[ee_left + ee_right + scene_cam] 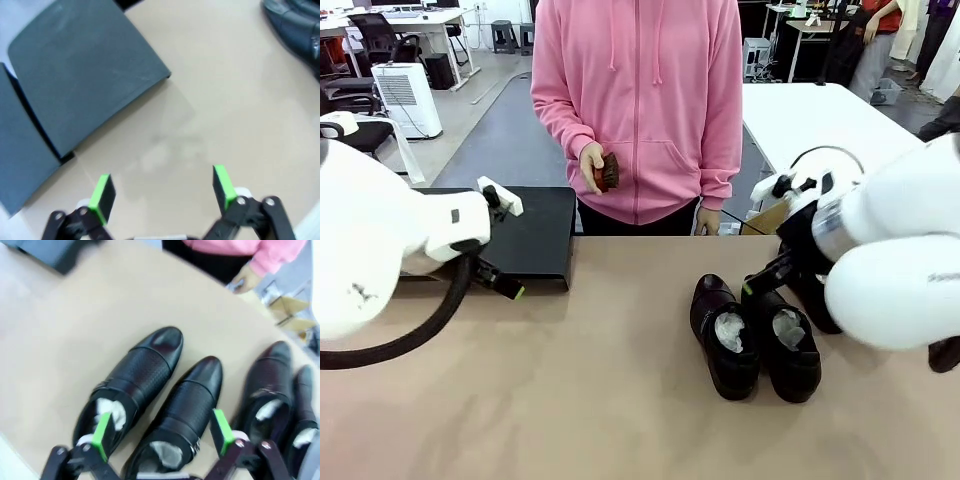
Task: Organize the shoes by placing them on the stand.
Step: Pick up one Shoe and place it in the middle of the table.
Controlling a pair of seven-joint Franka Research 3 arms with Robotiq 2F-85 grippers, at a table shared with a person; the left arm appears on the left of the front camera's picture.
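Note:
Two glossy black shoes (725, 335) (788, 345) stuffed with white paper stand side by side right of the table's middle. From the right wrist, several shoes (135, 380) (187, 405) (267, 395) lie in a row, toes pointing away. My right gripper (162, 432) (765, 278) hangs open just above the second shoe, a pad at either side of it and nothing held. The matte-black stand (535, 235) (75, 75) sits at the far left. My left gripper (162, 192) (508, 283) is open over bare table beside the stand's near edge.
A person in a pink hoodie (640, 100) stands at the far side, holding a small brown brush (607, 172); the other hand (245, 282) rests at the table edge. A second stand unit (20, 160) adjoins the first. Cardboard boxes (287, 310) lie beyond the table.

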